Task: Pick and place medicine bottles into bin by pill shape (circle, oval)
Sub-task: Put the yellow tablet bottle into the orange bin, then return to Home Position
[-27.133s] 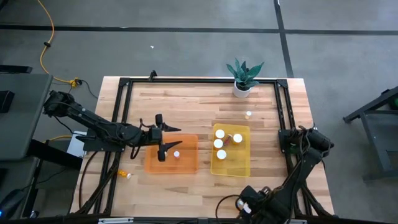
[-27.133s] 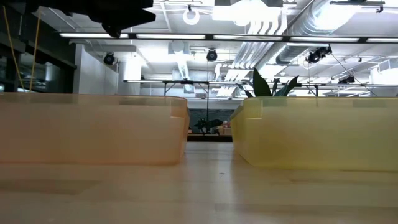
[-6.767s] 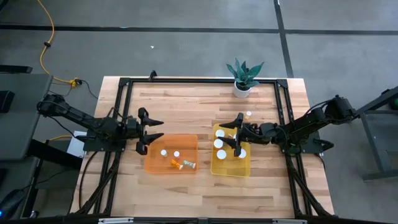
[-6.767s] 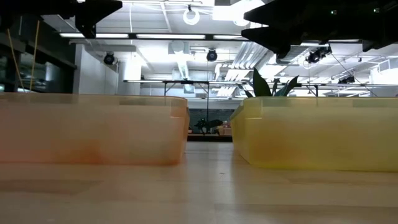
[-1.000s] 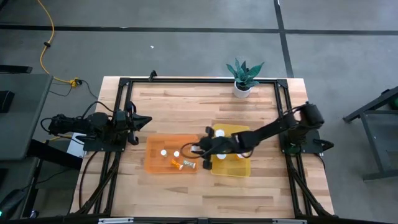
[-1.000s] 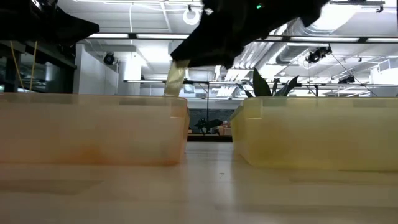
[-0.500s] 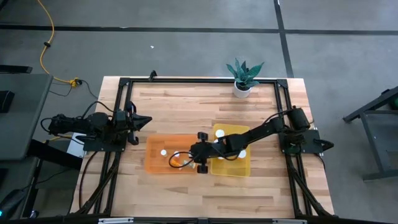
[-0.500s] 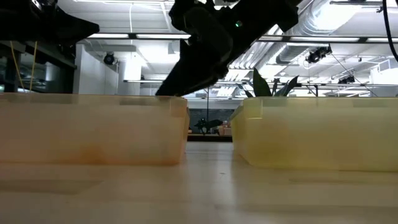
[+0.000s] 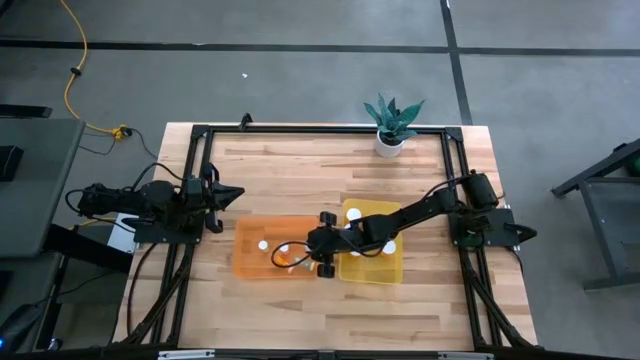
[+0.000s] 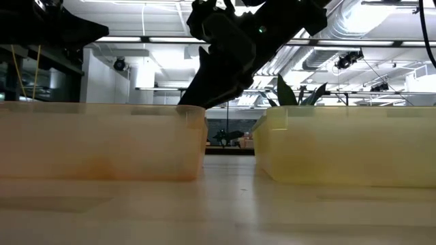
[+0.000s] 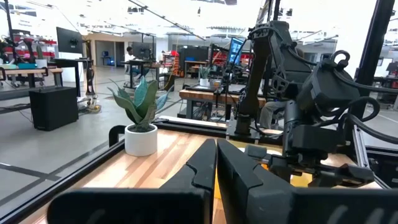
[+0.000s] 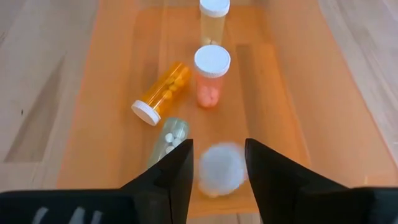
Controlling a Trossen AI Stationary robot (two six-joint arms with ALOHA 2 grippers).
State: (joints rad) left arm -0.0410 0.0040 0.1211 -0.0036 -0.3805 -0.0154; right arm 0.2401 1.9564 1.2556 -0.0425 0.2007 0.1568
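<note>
L gripper [image 9: 222, 193] parked at table's left edge, fingers pinched shut, empty. Orange bin [image 9: 245, 262] holding several bottles [image 12: 212, 75], some upright, some lying. R gripper [image 12: 217, 163] low over that bin, fingers parted, blurred white-capped bottle [image 12: 219, 168] between them, apparently dropping: release step. Next: lift clear, draw back with fingers shut. Yellow bin [image 9: 392, 273] alongside on right.

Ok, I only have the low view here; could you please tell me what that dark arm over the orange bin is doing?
Observer: That is the right gripper, fingers apart above the orange bin, with a blurred white cap between them.
Operator: Thank you. What is inside the bin?
Observer: Two medicine bottles stand upright and two more lie on their sides.
Operator: And the other arm?
Observer: The left gripper is shut, near the left side of the table.
</note>
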